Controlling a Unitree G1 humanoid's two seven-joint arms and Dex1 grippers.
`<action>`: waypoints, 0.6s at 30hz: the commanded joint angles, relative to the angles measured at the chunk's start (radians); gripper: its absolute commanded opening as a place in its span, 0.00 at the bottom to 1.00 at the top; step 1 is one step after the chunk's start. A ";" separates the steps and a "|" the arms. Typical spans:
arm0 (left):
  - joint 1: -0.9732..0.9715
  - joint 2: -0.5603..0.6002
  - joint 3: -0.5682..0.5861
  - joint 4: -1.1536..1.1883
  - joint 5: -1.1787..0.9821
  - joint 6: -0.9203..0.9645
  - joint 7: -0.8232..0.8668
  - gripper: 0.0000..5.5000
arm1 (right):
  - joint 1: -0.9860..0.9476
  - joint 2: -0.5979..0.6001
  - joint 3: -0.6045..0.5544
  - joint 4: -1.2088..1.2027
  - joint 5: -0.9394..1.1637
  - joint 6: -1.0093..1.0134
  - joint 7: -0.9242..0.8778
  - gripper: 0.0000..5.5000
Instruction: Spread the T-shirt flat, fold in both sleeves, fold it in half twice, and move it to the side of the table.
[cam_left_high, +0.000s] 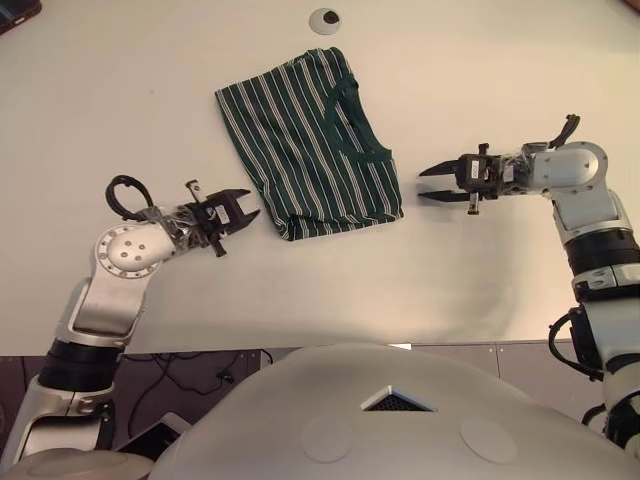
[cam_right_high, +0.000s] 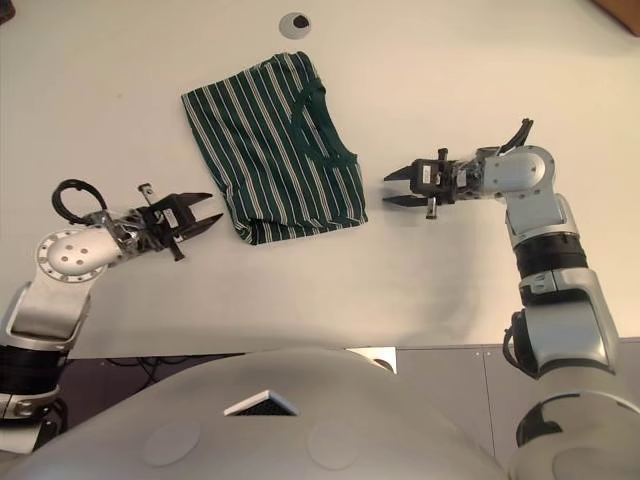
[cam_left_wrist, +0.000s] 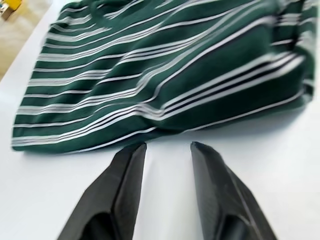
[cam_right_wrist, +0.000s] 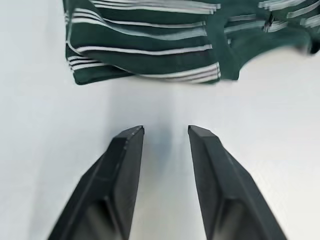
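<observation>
I am finding the under-layers of the dark green, white-striped fabric T-shirt (cam_left_high: 310, 140) hidden beneath its top face, and both wrist views are cutting off its far part. A dark item at the table's far-left corner is running out of frame, and I cannot identify it.

The shirt is lying folded in a slightly rumpled rectangle, skewed, mid-table on the white table (cam_left_high: 120, 100). Its neckline is facing up toward the right edge. A small round white disc with a dark centre (cam_left_high: 325, 20) is sitting just beyond it.

The left gripper (cam_left_high: 253, 203) is hovering just beside the near-left corner, fingers (cam_left_wrist: 122, 185) parted, holding nothing and clear of the cloth. The right gripper (cam_left_high: 421, 185) is sitting near the near-right corner, likewise parted and empty.
</observation>
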 joint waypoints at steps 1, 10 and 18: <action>0.064 0.021 -0.069 -0.061 0.078 0.027 -0.004 0.28 | 0.079 -0.030 0.028 -0.098 0.002 -0.044 0.031 0.29; 0.040 -0.009 -0.135 -0.106 0.154 0.050 0.004 0.28 | 0.107 -0.001 0.063 -0.186 -0.049 -0.025 -0.050 0.29; -0.014 -0.032 -0.190 -0.064 0.183 0.039 -0.001 0.29 | 0.104 0.034 0.117 -0.154 -0.104 -0.055 -0.136 0.27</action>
